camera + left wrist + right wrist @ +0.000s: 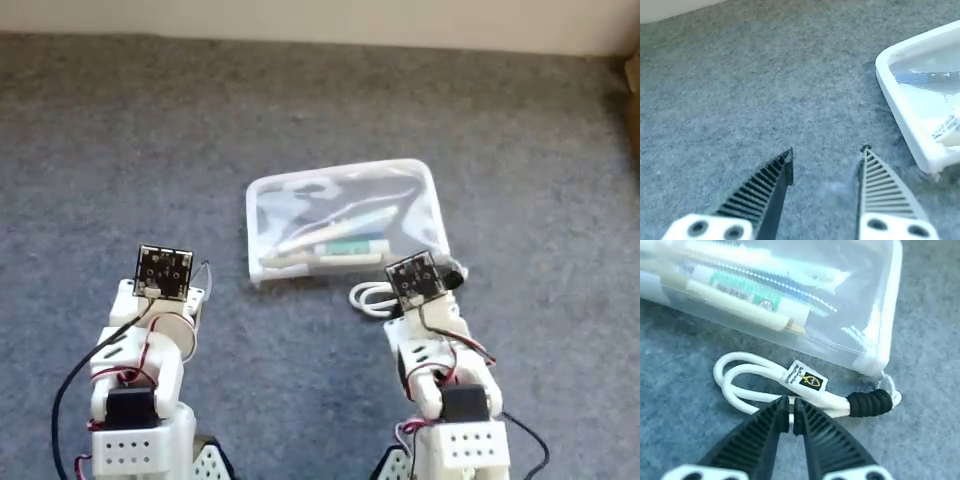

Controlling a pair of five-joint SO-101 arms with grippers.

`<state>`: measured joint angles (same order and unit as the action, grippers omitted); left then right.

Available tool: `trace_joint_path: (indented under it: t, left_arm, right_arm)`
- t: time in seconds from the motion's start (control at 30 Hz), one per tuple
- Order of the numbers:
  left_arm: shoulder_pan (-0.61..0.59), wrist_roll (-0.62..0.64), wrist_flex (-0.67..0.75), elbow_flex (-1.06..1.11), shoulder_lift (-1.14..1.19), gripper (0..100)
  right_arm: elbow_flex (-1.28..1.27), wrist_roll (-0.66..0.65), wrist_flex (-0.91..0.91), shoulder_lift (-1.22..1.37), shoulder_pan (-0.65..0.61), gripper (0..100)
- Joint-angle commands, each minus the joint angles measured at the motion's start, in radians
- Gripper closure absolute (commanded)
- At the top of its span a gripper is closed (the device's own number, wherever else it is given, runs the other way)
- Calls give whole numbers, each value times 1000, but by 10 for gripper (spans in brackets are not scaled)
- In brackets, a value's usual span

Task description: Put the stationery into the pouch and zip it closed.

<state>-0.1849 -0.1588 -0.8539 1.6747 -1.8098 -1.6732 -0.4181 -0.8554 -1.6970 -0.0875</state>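
A clear pouch [340,215] with white edging lies flat on the grey carpet, with pens and a green-labelled tube [740,292] inside it. A looped white cord [740,377] with a paper tag [805,380] and a black coiled sleeve [869,402] hangs off the pouch's near right corner. My right gripper [791,407] is shut above this cord, just in front of the pouch. My left gripper [826,155] is open above bare carpet, left of the pouch's near left corner [932,162], with nothing between its fingers.
Grey carpet [150,130] stretches all round the pouch. A pale wall base [300,22] runs along the far edge, and a brown object [634,95] shows at the far right.
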Motion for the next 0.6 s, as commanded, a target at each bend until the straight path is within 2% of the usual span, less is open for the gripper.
trace_joint_path:
  t: [0.0, 0.23, 0.37, 0.47, 0.57]
  left_arm:
    - [-5, -8, -18, 19, -5, 796]
    - [-5, -11, -54, 19, -5, 796]
    - [-5, -11, -117, 19, -5, 797]
    - [-4, -12, -215, 19, -5, 796]
    - [22, -74, -324, 19, -5, 797]
  right_arm:
    - [-139, -6, -122, -151, 16, 991]
    - [-116, -11, -395, -90, 15, 991]
    - [-114, -9, -400, -110, 15, 991]
    - [-114, -9, -401, -113, 15, 991]
    - [-114, -9, -401, -113, 15, 991]
